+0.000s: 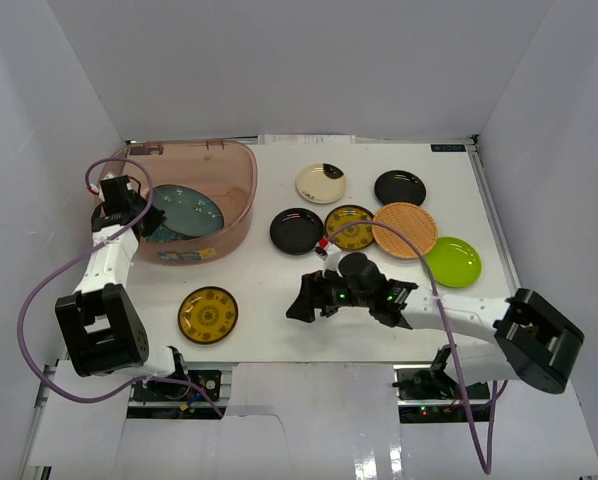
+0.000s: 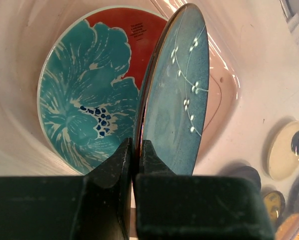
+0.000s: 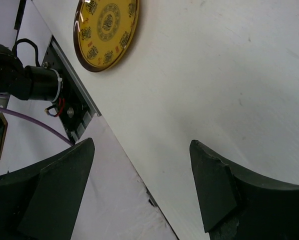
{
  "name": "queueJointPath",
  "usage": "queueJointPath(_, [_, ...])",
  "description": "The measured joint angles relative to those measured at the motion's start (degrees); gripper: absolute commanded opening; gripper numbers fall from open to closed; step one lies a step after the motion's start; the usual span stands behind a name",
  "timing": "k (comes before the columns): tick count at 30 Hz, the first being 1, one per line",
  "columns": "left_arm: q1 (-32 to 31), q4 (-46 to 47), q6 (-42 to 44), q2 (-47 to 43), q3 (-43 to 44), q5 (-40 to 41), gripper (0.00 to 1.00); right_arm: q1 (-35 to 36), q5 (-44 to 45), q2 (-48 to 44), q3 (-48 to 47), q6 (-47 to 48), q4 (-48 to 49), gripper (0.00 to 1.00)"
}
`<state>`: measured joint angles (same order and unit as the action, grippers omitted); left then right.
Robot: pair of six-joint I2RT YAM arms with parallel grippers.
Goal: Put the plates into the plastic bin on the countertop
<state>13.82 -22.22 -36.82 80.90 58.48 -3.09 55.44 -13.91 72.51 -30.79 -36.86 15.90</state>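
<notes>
Firmly, the left fingers (image 2: 112, 172) pinched the grey-blue plate (image 2: 182, 100) by its rim, on edge inside the plastic bin (image 1: 237, 215) at the worktop's (image 3: 229, 75) far-left corner, over the red-and-teal plate (image 2: 84, 100) lying flat there. The right fingers (image 3: 59, 190) hung spread and empty near the front edge, a yellow patterned plate (image 3: 107, 30) nearby.

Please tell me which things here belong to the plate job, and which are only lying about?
Job: plastic bin; grey-blue plate, gripped by the left pincer; red-and-teal plate; near yellow plate; far yellow plate; left black plate; right black plate; cream plate; orange plate; lime plate.
Lying about: purple cable; dark label at the far edge.
</notes>
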Motion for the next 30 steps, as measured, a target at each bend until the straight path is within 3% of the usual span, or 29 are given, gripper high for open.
queueJointPath(5, [0.0, 1.77, 1.27, 0.0, -0.7, 0.0, 0.48, 4.55, 3.76, 12.09, -6.51, -1.95, 5.84, 0.75])
queueJointPath(6, [0.0, 2.12, 1.36, 0.0, -0.83, 0.02, 0.62, 5.22, 4.39, 15.19, -8.02, -2.78, 7.54, 0.74])
queueJointPath(10, [0.0, 3.21, 1.9, -0.22, -1.79, 0.07, 0.9, 6.54, 5.66, 23.78, -10.43, -7.13, 13.29, 0.68])
queueJointPath(12, [-0.02, 4.44, 2.14, -0.59, -2.34, 0.02, 0.96, 7.06, 6.38, 27.54, -11.41, -9.53, 15.1, 0.68])
queueJointPath(21, [-0.11, 6.97, 1.9, -9.25, -5.33, 0.35, 0.98, 9.27, 7.74, 40.15, -21.03, -17.44, 22.62, 0.67])
queueJointPath(24, [-0.2, 7.43, 1.84, -14.25, -6.82, 0.72, 0.98, 10.05, 7.72, 43.74, -24.11, -19.8, 24.83, 0.59])
queueJointPath(27, [-1.16, 8.15, 1.88, -18.95, -8.11, -1.09, 0.91, 10.69, 7.85, 46.66, -26.53, -21.51, 25.68, 0.32])
queueJointPath(28, [-1.81, 8.13, 1.88, -20.31, -8.37, -2.12, 0.89, 10.82, 7.78, 47.39, -26.64, -22.43, 26.16, 0.14])
queueJointPath(30, [-4.31, 7.87, 2.43, -23.1, -8.59, -4.94, 0.85, 10.86, 8.52, 47.65, -25.79, -23.26, 26.23, 0.08])
